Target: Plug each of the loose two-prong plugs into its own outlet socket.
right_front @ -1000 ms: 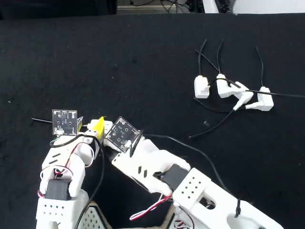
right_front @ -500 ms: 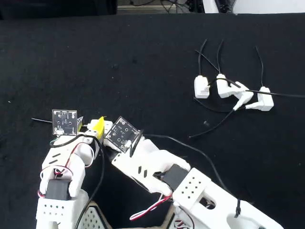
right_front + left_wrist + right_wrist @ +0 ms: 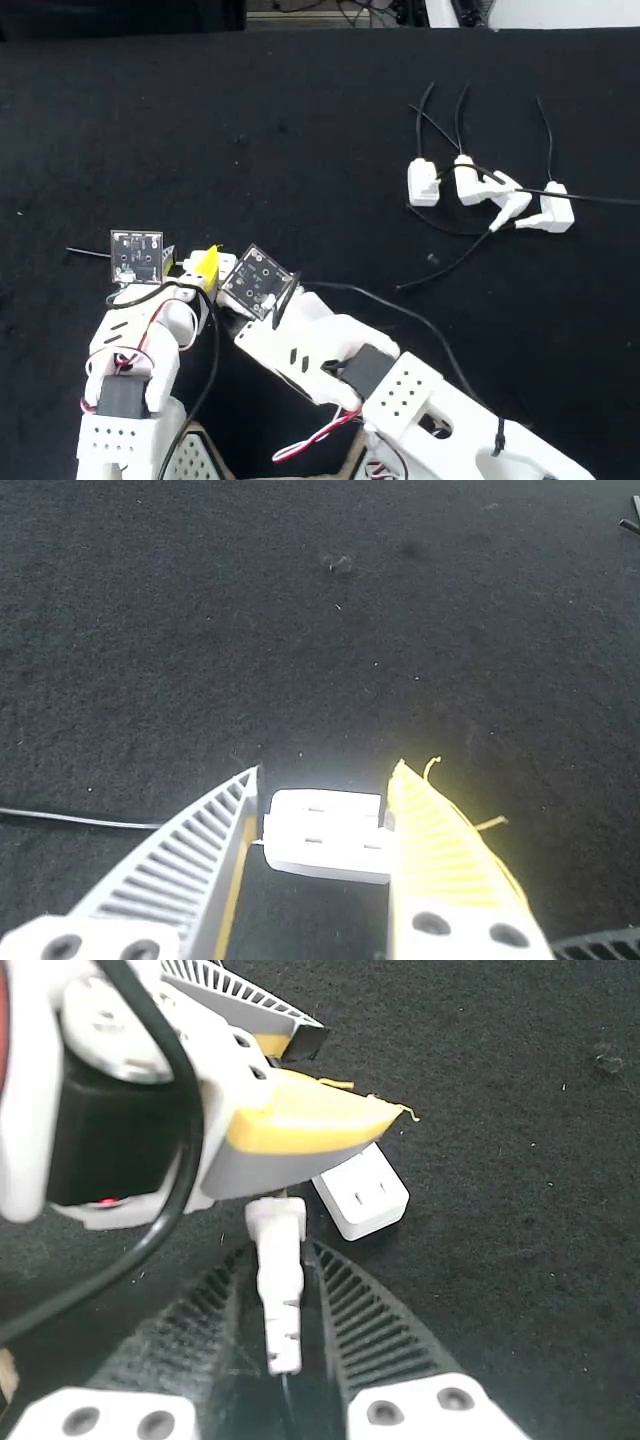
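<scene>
High view matches the earlier pictures: both arms sit where they were, close together, and the loose plugs (image 3: 467, 180) lie unmoved in their cluster, well apart from both grippers. The red-and-white wire loop on the left arm has not shifted either.

The left gripper (image 3: 326, 780) pinches a socket block (image 3: 325, 832) between its two fingers, one grey and ribbed, the other yellow with frayed threads along its edge. The block is white, smooth plastic, boxy with rounded corners, and shows pairs of narrow slots on its face.

Just beside it, the right gripper (image 3: 280, 1255) is pressed onto a plug (image 3: 278, 1280), a slim white moulded piece with stepped ridges, held between two dark ribbed fingers. The plug's tip sits just below the left gripper's yellow finger, near the socket block but apart from it.

The table (image 3: 300, 130) is covered in black, felt-like cloth with pale specks. Thin black cords (image 3: 450, 265) trail from the loose plugs.
</scene>
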You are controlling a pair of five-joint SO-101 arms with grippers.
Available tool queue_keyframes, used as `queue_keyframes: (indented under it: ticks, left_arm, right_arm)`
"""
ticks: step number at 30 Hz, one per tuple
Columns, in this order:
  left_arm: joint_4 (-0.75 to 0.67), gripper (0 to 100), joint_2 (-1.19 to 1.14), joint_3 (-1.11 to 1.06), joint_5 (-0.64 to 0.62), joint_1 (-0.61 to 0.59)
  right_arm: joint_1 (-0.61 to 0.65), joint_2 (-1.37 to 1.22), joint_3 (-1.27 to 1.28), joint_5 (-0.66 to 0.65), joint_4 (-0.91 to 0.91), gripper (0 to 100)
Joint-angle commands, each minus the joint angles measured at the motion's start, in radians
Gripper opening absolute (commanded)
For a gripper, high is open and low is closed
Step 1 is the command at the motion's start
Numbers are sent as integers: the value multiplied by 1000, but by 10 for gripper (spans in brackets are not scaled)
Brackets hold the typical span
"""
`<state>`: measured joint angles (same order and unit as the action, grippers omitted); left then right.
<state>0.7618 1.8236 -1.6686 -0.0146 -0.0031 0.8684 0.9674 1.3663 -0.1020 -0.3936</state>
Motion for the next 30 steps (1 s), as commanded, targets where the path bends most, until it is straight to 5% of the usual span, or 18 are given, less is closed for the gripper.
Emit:
queue_keyframes:
  ticks: [1,30]
  left_arm:
    - [-6,212,-9,1,9,10]
    - [-6,212,-9,-5,9,10]
  right_arm:
    - [-25,77,-30,-2,-9,11]
    - [-29,183,5,55,-25,11]
